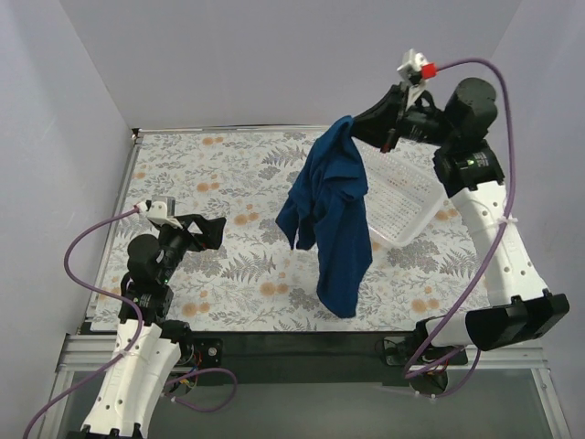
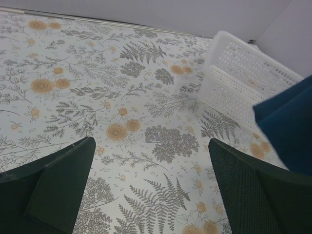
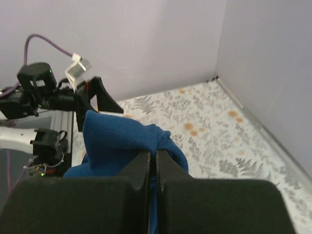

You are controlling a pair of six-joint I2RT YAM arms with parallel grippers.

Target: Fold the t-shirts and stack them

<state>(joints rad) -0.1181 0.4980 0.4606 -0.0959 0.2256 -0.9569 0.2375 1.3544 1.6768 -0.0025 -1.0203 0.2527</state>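
Note:
A navy blue t-shirt [image 1: 331,219] hangs in the air above the middle of the table, bunched and dangling lengthwise. My right gripper [image 1: 355,126] is shut on its top edge, high over the back right of the table; in the right wrist view the fabric [image 3: 117,141] is pinched between the closed fingers at my right gripper [image 3: 152,155]. My left gripper [image 1: 212,230] hovers well above the left of the table, open with nothing between its fingers [image 2: 246,183]. A corner of the t-shirt [image 2: 290,126] shows at the right edge of the left wrist view.
A white lattice basket [image 1: 402,206] stands upright on the table at the right, partly behind the hanging shirt; the basket [image 2: 243,73] also appears in the left wrist view. The floral tablecloth [image 1: 228,174] covers the table. Walls close in the back and sides.

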